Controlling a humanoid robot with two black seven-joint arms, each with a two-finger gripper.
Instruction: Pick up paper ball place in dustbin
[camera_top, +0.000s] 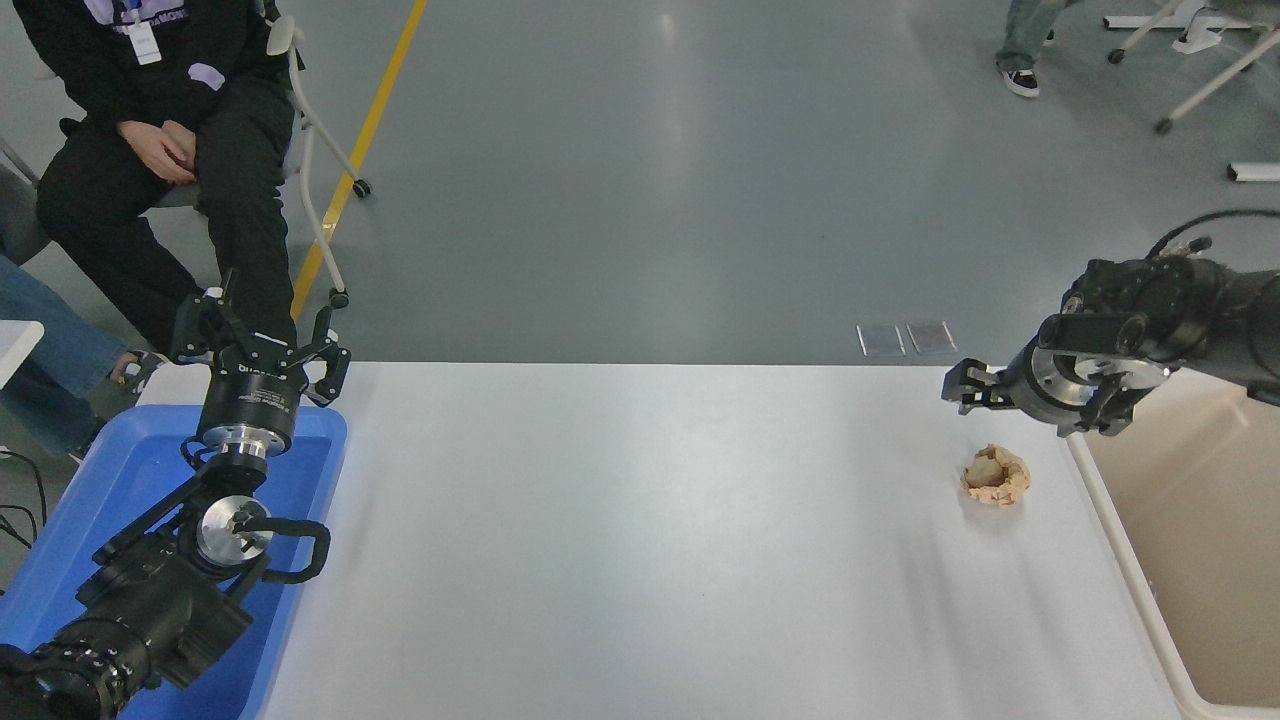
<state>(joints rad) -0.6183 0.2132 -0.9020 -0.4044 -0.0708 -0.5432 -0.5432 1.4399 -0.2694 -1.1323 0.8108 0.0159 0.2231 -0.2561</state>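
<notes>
The paper ball, a tan-orange crumpled wad, lies on the white table near its right end. The beige dustbin stands just right of it, at the table's right edge. My right gripper comes in from the right edge, over the table's far right corner, behind and well above the ball. It is open and holds nothing. My left gripper is parked at the left over the blue tray's far end, open and holding nothing.
A blue plastic tray lies under the left arm at the table's left end. A person sits on a chair beyond the far left corner. Another person's foot and chair legs show at the top right.
</notes>
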